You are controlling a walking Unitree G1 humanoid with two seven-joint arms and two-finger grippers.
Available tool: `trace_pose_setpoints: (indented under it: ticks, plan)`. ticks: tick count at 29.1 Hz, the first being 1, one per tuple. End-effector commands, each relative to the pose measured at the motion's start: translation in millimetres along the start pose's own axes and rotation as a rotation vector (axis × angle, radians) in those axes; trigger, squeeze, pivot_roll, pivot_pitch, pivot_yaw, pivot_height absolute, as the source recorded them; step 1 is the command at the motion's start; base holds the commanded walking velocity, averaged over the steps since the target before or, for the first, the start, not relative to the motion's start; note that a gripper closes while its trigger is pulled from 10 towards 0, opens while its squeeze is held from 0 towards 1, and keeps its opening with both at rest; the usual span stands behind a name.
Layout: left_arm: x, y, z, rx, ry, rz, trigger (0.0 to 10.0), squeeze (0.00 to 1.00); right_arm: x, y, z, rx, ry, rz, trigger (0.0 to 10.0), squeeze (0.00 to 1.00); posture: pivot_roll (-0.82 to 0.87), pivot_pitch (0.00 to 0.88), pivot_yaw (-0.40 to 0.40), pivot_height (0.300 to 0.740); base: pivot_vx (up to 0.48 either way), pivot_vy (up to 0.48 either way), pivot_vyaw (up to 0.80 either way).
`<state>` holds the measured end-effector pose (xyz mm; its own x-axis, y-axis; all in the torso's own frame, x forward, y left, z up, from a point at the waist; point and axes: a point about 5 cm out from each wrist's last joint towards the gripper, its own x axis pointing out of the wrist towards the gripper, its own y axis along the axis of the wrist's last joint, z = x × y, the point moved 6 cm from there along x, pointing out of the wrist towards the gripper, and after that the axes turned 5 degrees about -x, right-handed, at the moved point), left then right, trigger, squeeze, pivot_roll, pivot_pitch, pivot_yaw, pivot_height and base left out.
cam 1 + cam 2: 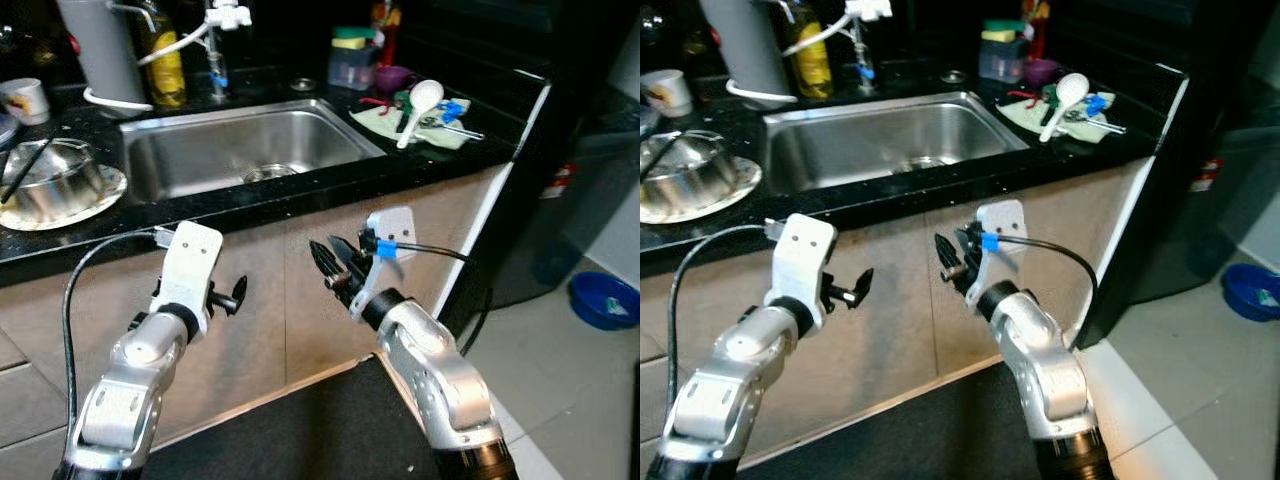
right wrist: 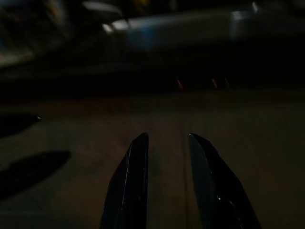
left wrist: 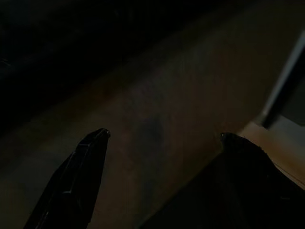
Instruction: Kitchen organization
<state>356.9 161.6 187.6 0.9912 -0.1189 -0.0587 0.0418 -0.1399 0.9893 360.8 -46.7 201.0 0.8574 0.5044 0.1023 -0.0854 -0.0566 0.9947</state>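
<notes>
Stainless sink (image 1: 180,160), empty, shiny.

The sink (image 1: 240,150) and black bench (image 1: 300,195) are viewed from above and in front by both head eyes, looking forward and down. The beige cabinet front (image 3: 157,129) below is faced closely and dimly by each wrist view.

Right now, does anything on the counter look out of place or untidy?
Yes. A lidded steel pot sits on a plate left of the sink, with a dark handle across it. Right of the sink, a white ladle and small utensils lie loose on a cloth.
</notes>
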Motion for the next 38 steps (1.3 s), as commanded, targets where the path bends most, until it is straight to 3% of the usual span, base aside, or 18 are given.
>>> trace_pose_setpoints:
  ticks: [1, 5, 7, 9, 11, 12, 14, 18, 19, 20, 23, 24, 26, 29, 38]
  plan:
    - [-1.7, -9, -0.9, 0.007, 0.014, -0.026, 10.0, 0.00, -1.4, -3, -4.6, -0.004, 0.016, -0.015, 10.0, 0.00, -0.01, 0.168, -0.059, 0.740, 0.000, 0.000, 0.00]
    - [-3.1, -16, -4.5, 0.008, 0.036, -0.045, 10.0, 0.00, -4.3, -15, -5.5, 0.010, 0.021, -0.055, 10.0, 0.00, -0.01, 0.167, -0.062, 0.740, 0.000, 0.000, 0.00]
    - [-4.1, -25, -5.0, 0.015, 0.040, -0.064, 10.0, 0.00, -8.4, -41, -6.5, -0.008, 0.031, -0.129, 10.0, 0.00, -0.01, 0.161, -0.063, 0.740, 0.000, 0.000, 0.00]
    - [-4.4, -27, -4.8, 0.020, 0.038, -0.069, 10.0, 0.00, -9.7, -47, -6.6, -0.015, 0.033, -0.148, 10.0, 0.00, -0.01, 0.161, -0.063, 0.740, 0.000, 0.000, 0.00]
    - [-8.0, -50, -7.6, 0.039, 0.056, -0.120, 10.0, 0.00, -25.2, -95, -6.1, -0.019, 0.024, -0.290, 10.0, 0.00, -0.01, 0.158, -0.064, 0.740, 0.000, -0.480, 0.00]
    - [-8.0, -50, -7.6, 0.039, 0.056, -0.120, 10.0, 0.00, -25.2, -95, -6.1, -0.019, 0.024, -0.290, 10.0, 0.00, -0.01, 0.158, -0.064, 0.740, 0.000, -0.480, 0.00]
    - [-11.9, -66, -7.7, 0.001, 0.064, -0.155, 10.0, 0.00, -37.4, -122, -4.7, 0.002, 0.006, -0.369, 10.0, 0.00, -0.01, 0.155, -0.066, 0.740, 0.000, 0.000, 0.00]
    - [-16.5, -86, -1.8, 0.019, 0.035, -0.201, 10.0, 0.00, -49.9, -147, -4.3, 0.011, -0.004, -0.445, 10.0, 0.00, -0.01, 0.155, -0.066, 0.740, 0.000, 0.000, 0.00]
    - [-19.2, -97, 1.4, 0.024, 0.020, -0.219, 10.0, 0.00, -56.6, -161, -3.5, 0.009, -0.011, -0.486, 10.0, 0.00, -0.01, 0.155, -0.066, 0.740, 0.000, 0.000, 0.00]
    - [-27.6, -133, 7.6, 0.024, 0.006, -0.276, 10.0, 0.00, -76.4, -200, 0.6, 0.012, -0.041, -0.604, 10.0, 0.00, -0.01, 0.148, -0.063, 0.740, 0.000, 0.000, 0.00]
    - [-37.7, -169, 10.9, 0.020, 0.018, -0.331, 10.0, 0.00, -96.8, -233, 4.0, -0.006, -0.066, -0.710, 10.0, 0.00, -0.01, 0.148, -0.062, 0.740, 0.000, 0.000, 0.00]
    - [-37.7, -169, 10.9, 0.020, 0.018, -0.331, 10.0, 0.00, -96.8, -233, 4.0, -0.006, -0.066, -0.710, 10.0, 0.00, -0.01, 0.148, -0.062, 0.740, 0.000, 0.000, 0.00]
    - [-47.5, -201, 8.4, 0.023, 0.063, -0.413, 10.0, 0.00, -110.3, -250, 10.0, 0.028, -0.133, -0.761, 10.0, 0.00, -0.01, 0.146, -0.067, 0.740, 0.000, 0.000, 0.00]
    - [-57.0, -224, 9.4, 0.020, 0.075, -0.482, 10.0, 0.00, -122.2, -262, 11.5, 0.036, -0.165, -0.804, 10.0, 0.00, -0.01, 0.146, -0.068, 0.740, 0.000, 0.000, 0.00]
    - [-67.4, -245, 12.9, 0.006, 0.071, -0.537, 10.0, 0.00, -136.2, -275, 8.8, 0.034, -0.160, -0.848, 10.0, 0.00, -0.02, 0.148, -0.075, 0.740, 0.000, 0.117, 0.00]
